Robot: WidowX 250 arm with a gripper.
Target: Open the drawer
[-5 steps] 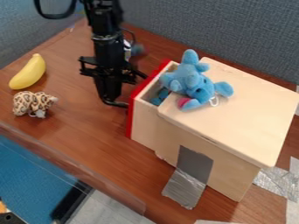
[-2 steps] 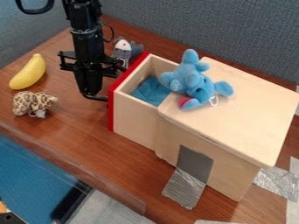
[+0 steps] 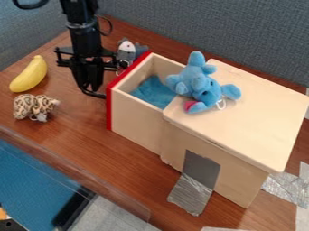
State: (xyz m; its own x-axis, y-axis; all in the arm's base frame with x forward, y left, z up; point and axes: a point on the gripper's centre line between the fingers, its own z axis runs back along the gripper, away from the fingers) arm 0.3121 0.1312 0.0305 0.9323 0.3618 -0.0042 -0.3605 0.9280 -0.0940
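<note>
Drawer [image 3: 136,122] is open, gripper [image 3: 90,86] nr red front [image 3: 109,108].

1. Wooden box [image 3: 259,113], pale, toward three o'clock; grey tape [image 3: 192,194] at five.
2. Drawer [image 3: 136,122], red-fronted, open toward the box's ten o'clock; blue cloth [image 3: 154,92] inside.
3. Gripper [image 3: 91,88], black, pointing down at ten o'clock, just beside the drawer's red front.
4. Blue plush [image 3: 196,81], on the box lid, one o'clock.
5. Yellow banana [image 3: 30,76], ten o'clock; spotted plush [image 3: 31,107], nine; grey plush [image 3: 127,49], between eleven and twelve, behind the drawer.
</note>
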